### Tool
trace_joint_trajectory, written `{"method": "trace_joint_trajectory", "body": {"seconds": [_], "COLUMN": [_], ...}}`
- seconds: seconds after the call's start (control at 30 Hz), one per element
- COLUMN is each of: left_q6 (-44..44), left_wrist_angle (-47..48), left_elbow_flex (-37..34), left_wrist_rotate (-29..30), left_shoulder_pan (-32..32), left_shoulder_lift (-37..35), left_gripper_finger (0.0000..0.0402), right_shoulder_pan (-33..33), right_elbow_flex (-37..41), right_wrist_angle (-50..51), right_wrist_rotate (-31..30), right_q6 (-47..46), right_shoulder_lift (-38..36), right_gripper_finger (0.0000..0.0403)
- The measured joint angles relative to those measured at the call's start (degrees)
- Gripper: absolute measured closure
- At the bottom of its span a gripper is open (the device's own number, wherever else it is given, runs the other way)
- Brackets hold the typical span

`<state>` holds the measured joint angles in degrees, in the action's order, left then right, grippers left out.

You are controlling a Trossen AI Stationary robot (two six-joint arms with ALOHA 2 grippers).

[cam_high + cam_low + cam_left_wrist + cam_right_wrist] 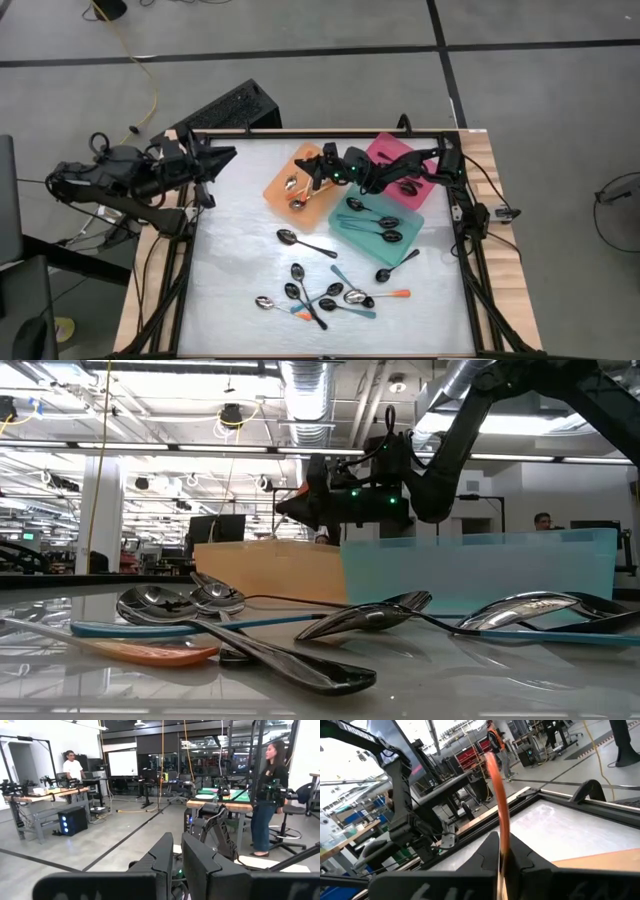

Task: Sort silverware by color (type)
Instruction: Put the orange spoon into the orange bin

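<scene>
My right gripper reaches from the table's right side over the orange tray and is shut on an orange-handled spoon. In the low view the gripper hangs above the tray's rim. Shiny spoons lie in that tray, and dark spoons with teal handles lie in the teal tray. Several loose spoons lie on the table's near half. My left gripper waits shut and raised at the far left, touching nothing. My right gripper pinches the spoon's orange handle between its two fingers. It comes in about level from the table's right. The handle's free end sticks out past the fingertips. The fingers hide the bowl end, so I cannot tell whether the spoon touches the tray.
The pink tray sits under my right arm at the far right. Single black spoons lie at mid-table and near the teal tray. A black computer tower stands past the far left corner. People stand in the room beyond the table.
</scene>
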<state>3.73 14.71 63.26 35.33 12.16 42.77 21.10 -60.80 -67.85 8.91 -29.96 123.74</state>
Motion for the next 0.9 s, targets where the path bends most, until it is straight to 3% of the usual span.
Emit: {"method": "trace_joint_trajectory", "body": {"seconds": [0.57, 0.63, 0.8, 0.9], "left_q6": [-0.02, -0.39, -4.69, -4.87], "left_wrist_angle": [0.42, 0.48, 1.32, 2.42], "left_elbow_flex": [0.00, 0.00, 0.00, 0.00], "left_wrist_rotate": [0.16, 2.30, 14.32, 15.06], "left_shoulder_pan": [0.00, 0.01, -0.03, 0.00], "left_shoulder_lift": [-0.03, 0.00, 0.34, 0.34], "left_gripper_finger": [0.0375, 0.0375, 0.0375, 0.0373], "right_shoulder_pan": [0.82, 1.06, 1.22, 1.20], "right_elbow_flex": [-0.02, -0.02, -0.02, -0.02], "right_wrist_angle": [-0.27, -0.23, -0.01, 0.39], "right_wrist_rotate": [-0.06, -0.01, 1.38, 1.59], "right_q6": [-0.01, -0.01, 0.01, 0.69], "right_shoulder_lift": [0.00, 0.00, 0.00, -0.27], "right_gripper_finger": [0.0326, 0.0321, 0.0304, 0.0292]}}
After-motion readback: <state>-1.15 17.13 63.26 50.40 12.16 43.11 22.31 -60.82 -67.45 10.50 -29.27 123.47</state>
